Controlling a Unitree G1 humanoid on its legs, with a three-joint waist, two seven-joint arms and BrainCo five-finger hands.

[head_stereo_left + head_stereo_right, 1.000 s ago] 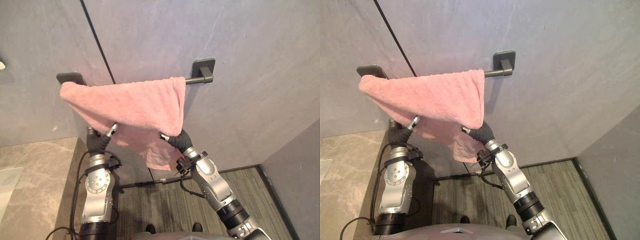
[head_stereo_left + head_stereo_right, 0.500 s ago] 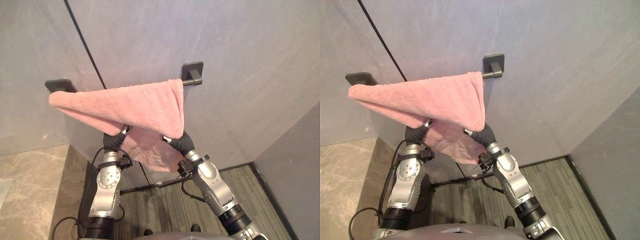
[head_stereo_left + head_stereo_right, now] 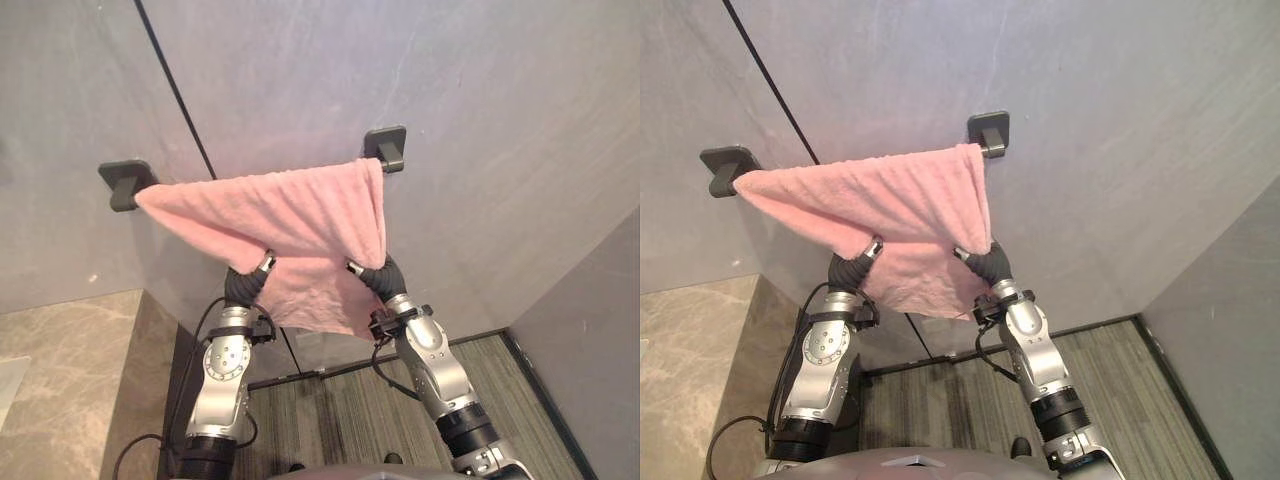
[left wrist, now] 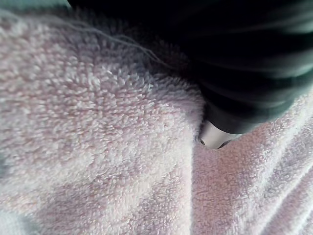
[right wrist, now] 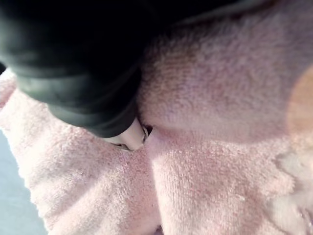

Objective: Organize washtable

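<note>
Left eye view: a pink towel (image 3: 290,210) is seen spread against a grey wall (image 3: 480,130), between two dark brackets.
Left bracket (image 3: 122,180): it is fixed to the wall at the towel's left top corner, and the cloth is touching it.
Right bracket (image 3: 386,145): it is fixed to the wall at the towel's right top corner, a little higher in the view, and the cloth is drawn up to it.
Towel layers: a front layer is folded over the top edge, and a longer layer is hung behind it, reaching down between the two arms.
Left robot hand (image 3: 243,287): it is raised from the lower left and tucked under the hem of the front layer, left of the middle. It is grasping the cloth.
Right robot hand (image 3: 377,279): it is raised from the lower right and tucked under the towel's right lower corner. It is grasping the cloth too.
Left wrist view: pink pile is pressed right against the dark ribbed cover.
Right wrist view: the same is shown, with cloth folded around the cover.
Table (image 3: 60,350): a marbled top is seen at the near left, well apart from the towel.
Floor (image 3: 330,405): striped grey carpet is seen below the arms.
</note>
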